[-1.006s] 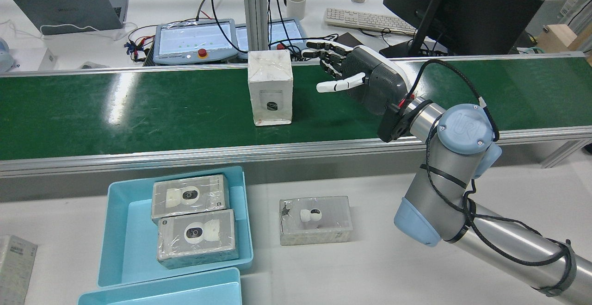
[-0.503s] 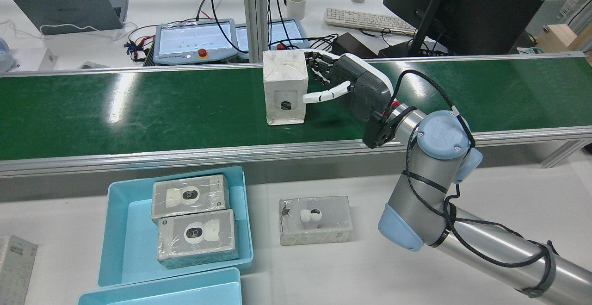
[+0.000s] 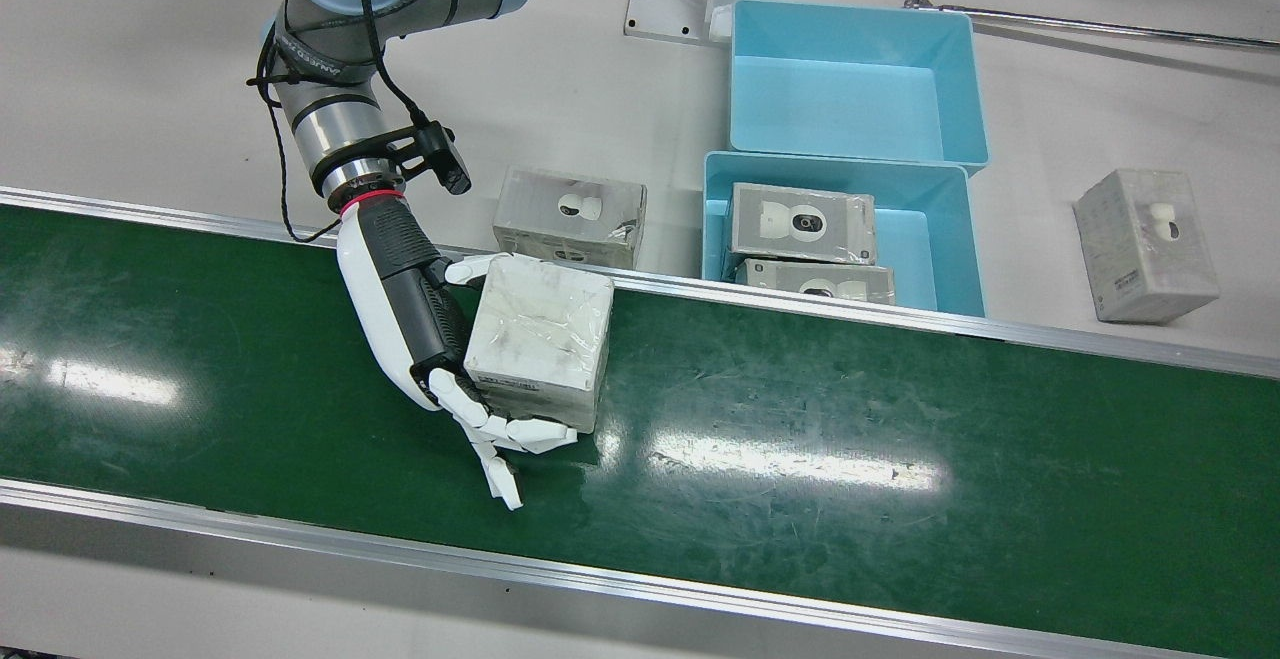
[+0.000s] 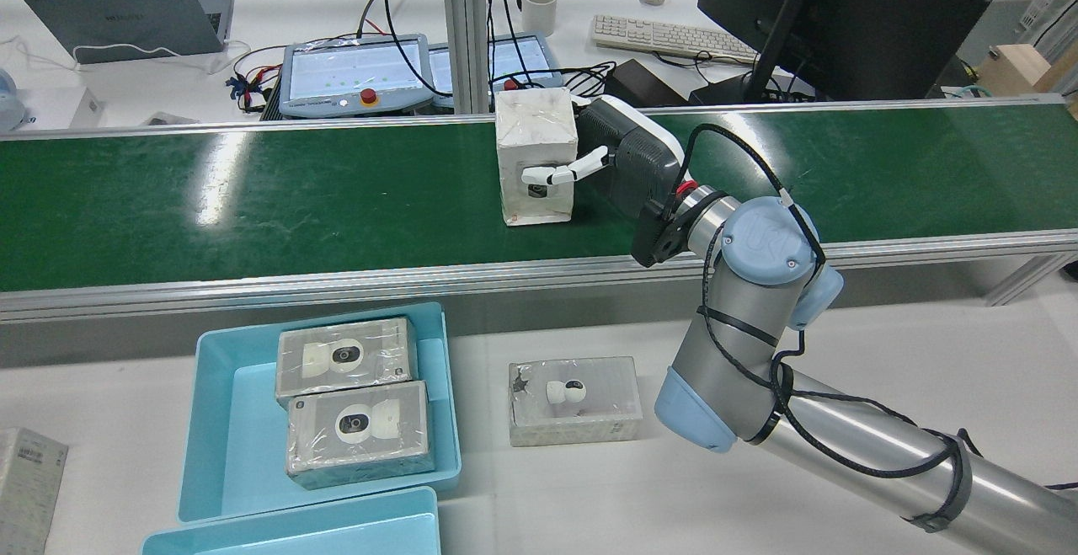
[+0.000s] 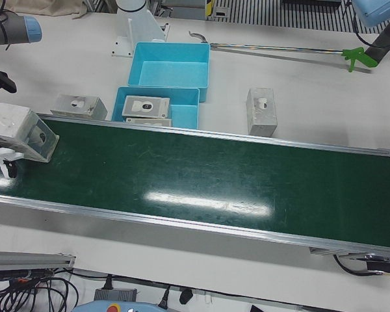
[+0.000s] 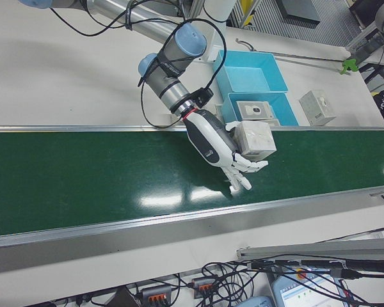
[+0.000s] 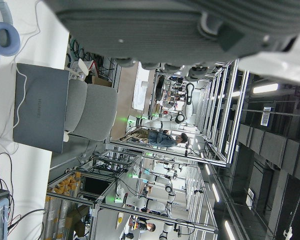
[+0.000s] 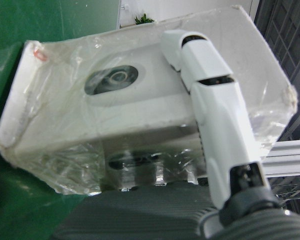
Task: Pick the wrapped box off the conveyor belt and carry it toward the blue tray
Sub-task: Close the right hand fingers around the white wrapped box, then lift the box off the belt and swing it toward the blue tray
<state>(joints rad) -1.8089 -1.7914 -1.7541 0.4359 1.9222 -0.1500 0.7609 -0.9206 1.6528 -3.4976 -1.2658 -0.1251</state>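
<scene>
The wrapped box [image 4: 536, 155], upright on the conveyor belt [image 4: 253, 193], is clasped by the right robot hand [image 4: 619, 155], so a lift and carry to the blue tray [image 4: 210, 386] is judged next

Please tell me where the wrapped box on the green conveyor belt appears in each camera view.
Front view: wrapped box, left of centre.
Rear view: top centre.
Left-front view: far left edge.
Right-front view: right of centre.
Left hand view: not in it.
Right hand view: fills the picture.
Shared landmark: right hand against it.
</scene>
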